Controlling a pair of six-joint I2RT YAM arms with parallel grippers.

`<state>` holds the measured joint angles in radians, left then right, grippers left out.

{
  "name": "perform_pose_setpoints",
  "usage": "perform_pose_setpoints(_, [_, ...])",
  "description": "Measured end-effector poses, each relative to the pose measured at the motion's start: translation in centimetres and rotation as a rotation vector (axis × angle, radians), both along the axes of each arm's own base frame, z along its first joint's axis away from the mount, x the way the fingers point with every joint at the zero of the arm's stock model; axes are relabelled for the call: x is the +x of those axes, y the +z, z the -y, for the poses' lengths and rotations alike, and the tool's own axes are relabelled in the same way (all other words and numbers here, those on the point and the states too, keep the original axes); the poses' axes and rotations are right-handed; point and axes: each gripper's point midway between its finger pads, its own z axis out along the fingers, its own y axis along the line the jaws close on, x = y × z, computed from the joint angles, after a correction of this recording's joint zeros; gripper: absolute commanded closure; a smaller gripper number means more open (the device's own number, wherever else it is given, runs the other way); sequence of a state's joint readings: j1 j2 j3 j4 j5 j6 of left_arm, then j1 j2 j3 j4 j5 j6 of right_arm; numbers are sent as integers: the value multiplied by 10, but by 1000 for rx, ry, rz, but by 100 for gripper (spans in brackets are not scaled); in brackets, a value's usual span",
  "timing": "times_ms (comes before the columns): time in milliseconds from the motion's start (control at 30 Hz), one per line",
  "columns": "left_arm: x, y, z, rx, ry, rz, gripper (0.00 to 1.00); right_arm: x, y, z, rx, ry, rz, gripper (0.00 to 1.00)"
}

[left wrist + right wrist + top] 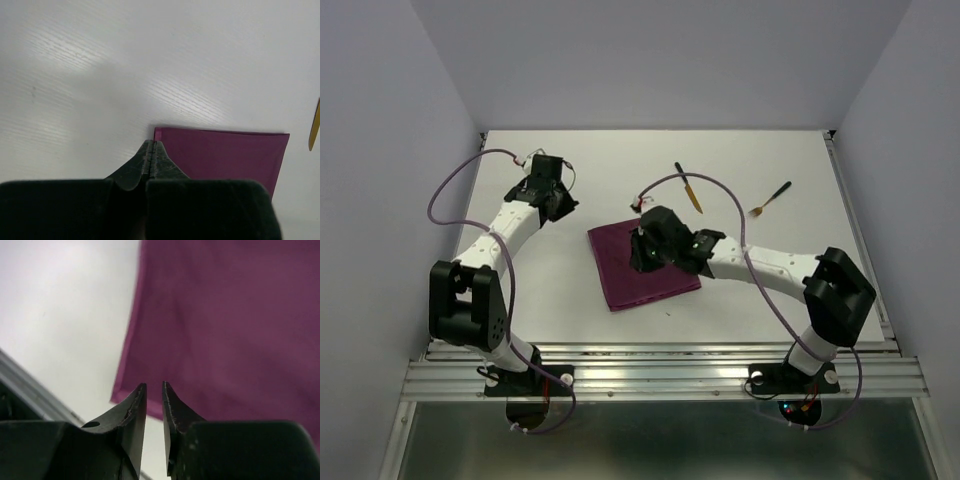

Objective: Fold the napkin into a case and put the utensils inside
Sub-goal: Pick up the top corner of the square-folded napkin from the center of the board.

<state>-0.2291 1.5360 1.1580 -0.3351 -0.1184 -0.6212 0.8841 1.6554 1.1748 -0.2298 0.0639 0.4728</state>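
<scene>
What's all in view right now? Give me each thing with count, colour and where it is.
napkin: one, magenta-purple, flat at mid-table
knife: one, black handle, gold blade, beyond the napkin
fork: one, black handle, gold end, far right
table: one, white
left gripper: one, black, shut, empty, left of the napkin
right gripper: one, black, slightly open, empty, over the napkin
</scene>
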Motion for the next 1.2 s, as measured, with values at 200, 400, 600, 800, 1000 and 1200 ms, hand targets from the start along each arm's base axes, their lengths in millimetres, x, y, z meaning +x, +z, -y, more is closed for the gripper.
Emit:
perform_pose_setpoints(200, [-4,10,-21,2,40,8,95,-75,-13,-44,-27,179,-28,71])
perform_pose_setpoints(400, [-14,9,-33,0,62,0,95,-106,-56,-57,-116,251,-78,71])
perform_pose_setpoints(600, [-19,1,-36,4,63,-18,95,-106,-80,-57,-178,248,-96,71])
perform_pose_setpoints(800, [-22,-2,-35,1,58,-29,95,-96,-72,-63,-173,227,-63,70])
perform_pose_setpoints(1000, [-22,-2,-34,-4,50,-30,95,-85,-71,-73,-187,200,-38,69])
perform_pose_setpoints(1200, [-24,-5,-34,-3,48,-35,95,-86,-89,-67,-240,205,-60,68])
